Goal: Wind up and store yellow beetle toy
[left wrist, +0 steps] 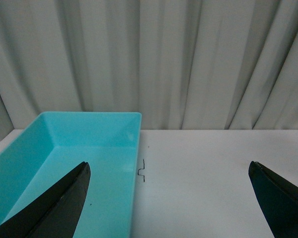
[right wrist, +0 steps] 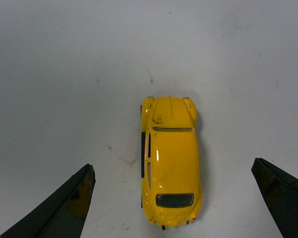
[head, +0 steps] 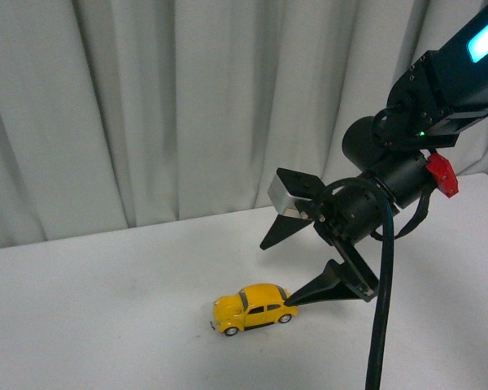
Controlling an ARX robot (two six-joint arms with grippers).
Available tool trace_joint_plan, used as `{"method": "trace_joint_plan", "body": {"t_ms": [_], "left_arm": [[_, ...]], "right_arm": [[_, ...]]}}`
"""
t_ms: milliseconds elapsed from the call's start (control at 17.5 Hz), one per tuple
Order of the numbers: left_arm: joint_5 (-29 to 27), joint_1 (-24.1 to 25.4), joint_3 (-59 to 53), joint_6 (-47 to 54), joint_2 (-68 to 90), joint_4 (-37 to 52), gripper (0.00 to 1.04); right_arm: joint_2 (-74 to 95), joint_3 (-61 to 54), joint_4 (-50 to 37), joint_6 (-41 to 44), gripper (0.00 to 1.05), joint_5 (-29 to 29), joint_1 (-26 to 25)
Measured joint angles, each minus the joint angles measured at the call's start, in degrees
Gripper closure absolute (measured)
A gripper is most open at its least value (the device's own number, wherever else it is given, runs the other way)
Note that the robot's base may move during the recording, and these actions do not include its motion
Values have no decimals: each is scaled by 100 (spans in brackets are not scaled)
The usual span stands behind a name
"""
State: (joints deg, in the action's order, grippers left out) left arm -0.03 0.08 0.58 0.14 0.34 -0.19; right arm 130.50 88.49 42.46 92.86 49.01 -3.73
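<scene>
Yellow beetle toy [head: 254, 307] on desk [head: 106, 309], centre, wheels down. Right pincer [head: 276, 274] released, spread just above it. Lower squarely and clamp the flanks, not the wheels. Left pincer [left wrist: 168, 166] released, beside teal tray [left wrist: 89, 124]

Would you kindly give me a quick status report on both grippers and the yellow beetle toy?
Right gripper open over yellow beetle toy, not gripping. Left gripper open, empty, teal bin ahead. Toy upright on table; nothing in the way.
</scene>
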Motion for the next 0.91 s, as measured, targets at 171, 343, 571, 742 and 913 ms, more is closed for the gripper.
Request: {"method": "trace_joint_plan", "body": {"t_ms": [171, 343, 571, 742, 913], "left_arm": [[0, 0, 0, -2, 0, 0, 7], [0, 0, 0, 0, 2, -2, 7], [2, 0, 0, 0, 0, -2, 7], [0, 0, 0, -2, 0, 0, 7], [0, 0, 0, -2, 0, 0, 7]], "right_arm": [[267, 376, 282, 345, 7, -179, 168], [411, 420, 39, 278, 7, -452, 297], [645, 417, -247, 15, 7, -704, 385], [682, 437, -380, -125, 7, -748, 503], [737, 439, -420, -304, 16, -885, 592]]}}
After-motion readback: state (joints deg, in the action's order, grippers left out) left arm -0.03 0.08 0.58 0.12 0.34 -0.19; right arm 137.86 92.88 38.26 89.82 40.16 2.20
